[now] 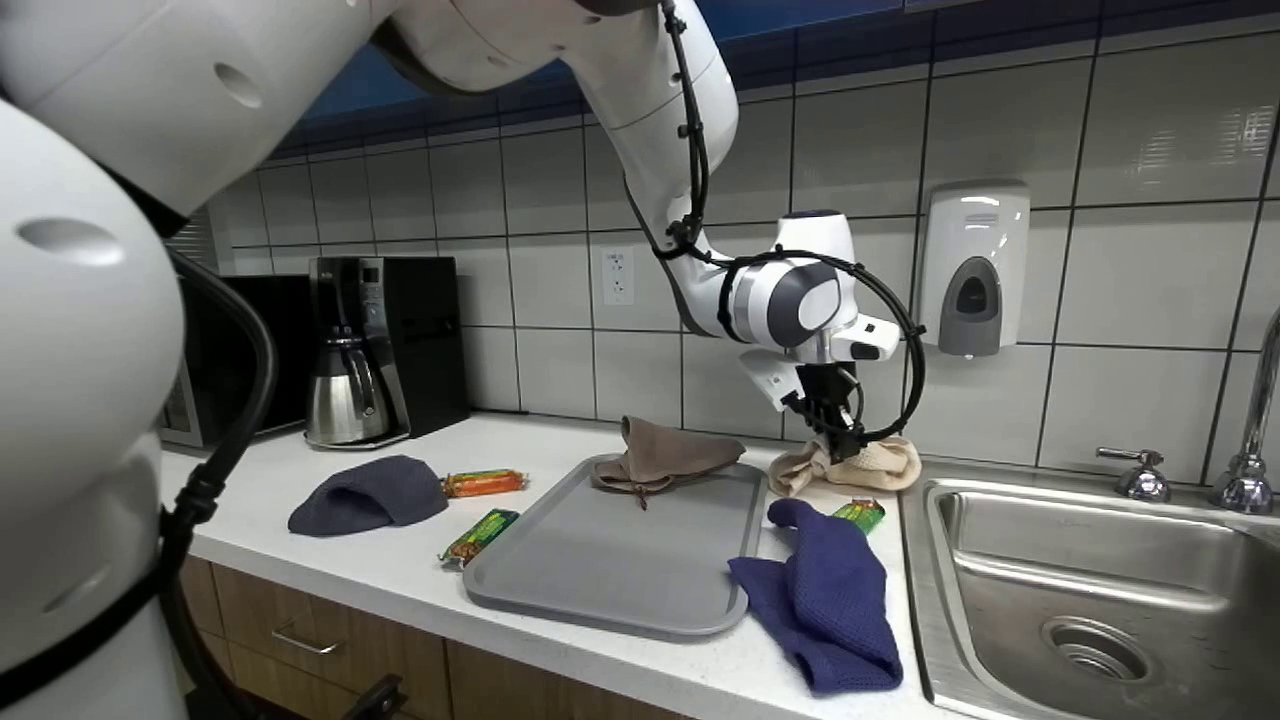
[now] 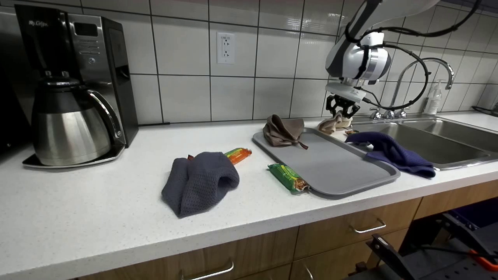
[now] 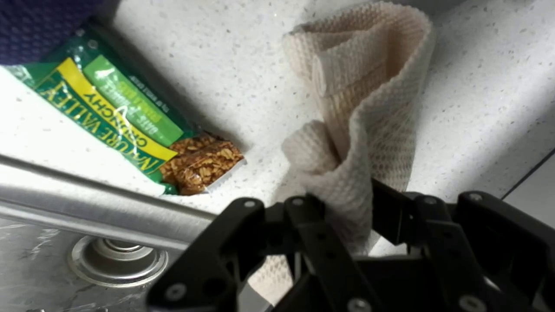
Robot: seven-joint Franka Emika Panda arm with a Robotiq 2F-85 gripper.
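My gripper (image 3: 347, 216) points down at the back of the counter beside the sink, also seen in both exterior views (image 1: 842, 450) (image 2: 342, 111). Its black fingers are shut on a bunched fold of a beige waffle-weave cloth (image 3: 386, 104). The rest of that cloth (image 1: 885, 465) lies on the counter by the tiled wall. A green granola bar packet (image 3: 121, 117) lies close by, between the cloth and the sink edge. A dark blue cloth (image 1: 840, 590) covers part of that packet and lies against the grey tray's right side in this exterior view.
A grey tray (image 1: 610, 565) bears a brown cloth (image 1: 670, 455). A dark grey cloth (image 2: 200, 184), an orange bar packet (image 2: 238, 155) and another green bar packet (image 2: 288, 177) lie nearby. A coffee maker (image 2: 99, 58), steel sink (image 1: 1080, 580), faucet (image 1: 1245, 465) and soap dispenser (image 1: 975, 265) stand around.
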